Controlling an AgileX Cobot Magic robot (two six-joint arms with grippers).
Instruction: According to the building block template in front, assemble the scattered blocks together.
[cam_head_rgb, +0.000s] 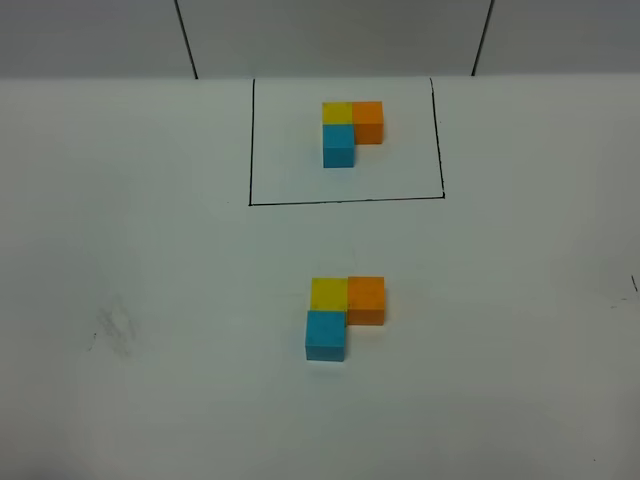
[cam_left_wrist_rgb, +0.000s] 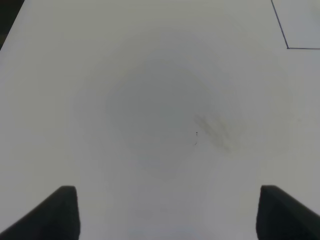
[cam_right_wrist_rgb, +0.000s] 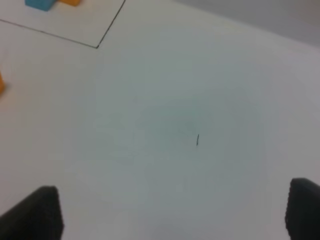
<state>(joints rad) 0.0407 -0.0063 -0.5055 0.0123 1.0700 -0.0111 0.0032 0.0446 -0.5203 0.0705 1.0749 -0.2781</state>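
The building block template (cam_head_rgb: 351, 130) is a yellow, orange and blue L of cubes inside a thin black drawn rectangle (cam_head_rgb: 250, 150) at the far middle of the table. The scattered blocks lie nearer the front, touching in the same L: yellow (cam_head_rgb: 328, 293), orange (cam_head_rgb: 366, 299), light blue (cam_head_rgb: 326, 334). Neither gripper shows in the high view. My left gripper (cam_left_wrist_rgb: 167, 215) is open over bare table, nothing between its dark fingertips (cam_left_wrist_rgb: 62, 212). My right gripper (cam_right_wrist_rgb: 170, 215) is open and empty too. Its view catches the template's blue cube (cam_right_wrist_rgb: 41, 4) and an orange sliver (cam_right_wrist_rgb: 1, 82) at the edge.
The table is white, with a grey smudge (cam_head_rgb: 115, 328) at front left, seen also as a smudge (cam_left_wrist_rgb: 215, 132) in the left wrist view. A small dark mark (cam_right_wrist_rgb: 197, 140) lies under the right gripper. The back wall (cam_head_rgb: 330, 35) rises behind the rectangle.
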